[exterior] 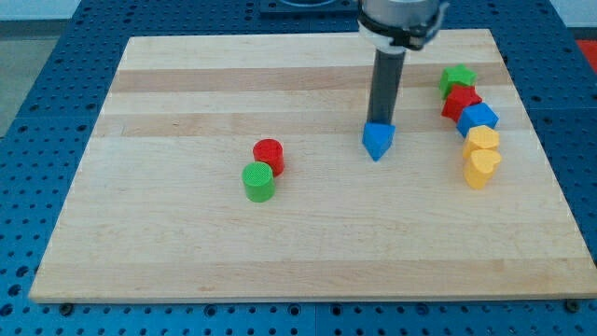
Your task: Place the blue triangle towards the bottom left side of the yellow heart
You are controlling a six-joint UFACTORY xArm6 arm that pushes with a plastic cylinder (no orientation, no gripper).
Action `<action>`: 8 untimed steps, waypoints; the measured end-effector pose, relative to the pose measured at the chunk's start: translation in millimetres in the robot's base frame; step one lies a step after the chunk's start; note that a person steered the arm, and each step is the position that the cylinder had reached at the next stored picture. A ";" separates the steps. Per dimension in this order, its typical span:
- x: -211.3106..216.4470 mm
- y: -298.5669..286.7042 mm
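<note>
On a wooden board (187,243), a green cylinder (258,181) touches a red cylinder (269,154) at the view's left; mid-board, my tip (379,124) meets the blue triangle (377,141) from behind. The yellow heart (481,166) ends a column of blocks at right. There are no jaws: the light, rigid, slippery triangle likely pivots unless pushed on a flat face.

pale wooden surface (187,84), plank grain running left to right, sits on blue perforated base (37,112). near middle: red cylinder (269,155) touching green cylinder (258,181) at its lower left. right of centre: blue triangle (377,141), alone. near right edge, column of touching blocks, top to bottom: green block (458,78), red block (461,101), blue block (478,119), yellow block (483,140), yellow heart (481,167).
</note>
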State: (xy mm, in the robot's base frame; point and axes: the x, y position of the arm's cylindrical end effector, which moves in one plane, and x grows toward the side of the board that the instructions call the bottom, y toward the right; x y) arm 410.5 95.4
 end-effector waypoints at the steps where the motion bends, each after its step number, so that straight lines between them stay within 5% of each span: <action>1: 53.3 3.8; 2: 80.6 2.8; 4: 41.7 -37.6; 6: 102.0 -43.9; 8: 112.1 21.7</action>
State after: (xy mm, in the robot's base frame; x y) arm 522.5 117.1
